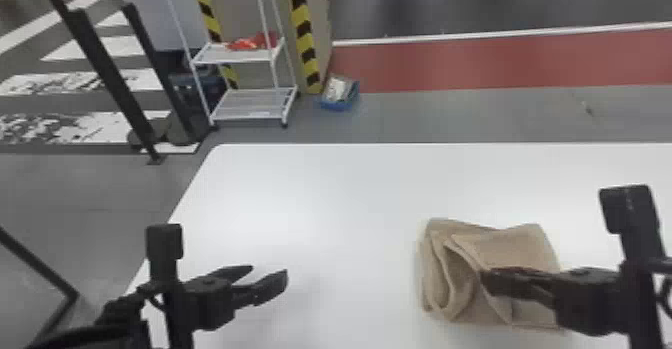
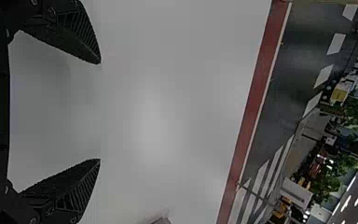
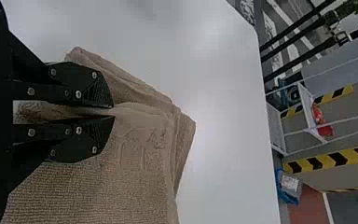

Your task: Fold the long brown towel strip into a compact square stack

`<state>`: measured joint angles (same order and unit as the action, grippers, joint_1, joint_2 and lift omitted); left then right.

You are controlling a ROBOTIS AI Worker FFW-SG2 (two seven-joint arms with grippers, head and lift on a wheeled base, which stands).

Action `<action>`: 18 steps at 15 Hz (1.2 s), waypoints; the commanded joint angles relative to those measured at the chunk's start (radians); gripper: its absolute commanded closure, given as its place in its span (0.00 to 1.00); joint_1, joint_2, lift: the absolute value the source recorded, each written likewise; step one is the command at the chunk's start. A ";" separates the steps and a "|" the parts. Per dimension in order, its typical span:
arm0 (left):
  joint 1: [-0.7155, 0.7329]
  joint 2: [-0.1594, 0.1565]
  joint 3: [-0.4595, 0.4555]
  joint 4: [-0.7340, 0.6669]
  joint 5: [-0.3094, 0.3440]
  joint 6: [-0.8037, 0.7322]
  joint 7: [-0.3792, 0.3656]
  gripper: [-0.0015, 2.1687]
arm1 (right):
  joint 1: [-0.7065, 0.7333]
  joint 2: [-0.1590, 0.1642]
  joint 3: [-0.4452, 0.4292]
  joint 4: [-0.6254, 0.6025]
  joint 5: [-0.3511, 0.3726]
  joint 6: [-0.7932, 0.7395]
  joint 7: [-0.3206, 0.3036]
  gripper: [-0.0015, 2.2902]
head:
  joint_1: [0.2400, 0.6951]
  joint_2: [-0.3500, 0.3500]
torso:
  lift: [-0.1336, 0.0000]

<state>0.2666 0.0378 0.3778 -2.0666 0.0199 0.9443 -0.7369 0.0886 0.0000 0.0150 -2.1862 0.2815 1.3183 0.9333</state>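
My right gripper (image 3: 113, 112) pinches 1 fold of the brown towel (image 3: 144, 177), on the table (image 1: 350, 198); left gripper (image 1: 270, 273) sits wide, left of the towel. Limp cloth: I'd grip several layers.

Beyond the left fingers (image 1: 272, 282), across the white bench (image 1: 325, 188), a white rack (image 1: 250, 107) stands on grey floor (image 1: 450, 118) beside yellow-and-black striped edging (image 1: 304, 38). Past the right fingers (image 1: 505, 279), a red floor band (image 1: 500, 63) runs along a white line (image 1: 450, 36), with dark shiny floor (image 1: 450, 3) behind it.
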 commanded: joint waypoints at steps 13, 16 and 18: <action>0.010 0.001 0.006 0.010 0.002 -0.003 -0.002 0.07 | -0.030 0.001 0.111 0.217 -0.128 -0.328 -0.068 0.00 | 1.00 0.94 | 0.07; 0.010 -0.001 0.003 0.010 0.002 -0.006 -0.001 0.07 | -0.020 0.001 0.094 0.204 -0.193 -0.353 -0.053 0.01 | 1.00 0.96 | 0.07; 0.010 -0.001 0.000 0.010 0.002 -0.006 0.001 0.07 | -0.013 0.001 0.086 0.206 -0.228 -0.386 -0.048 0.02 | 1.00 0.97 | 0.07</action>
<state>0.2761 0.0368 0.3791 -2.0571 0.0215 0.9382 -0.7369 0.0710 0.0000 0.1061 -1.9808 0.0772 0.9560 0.8849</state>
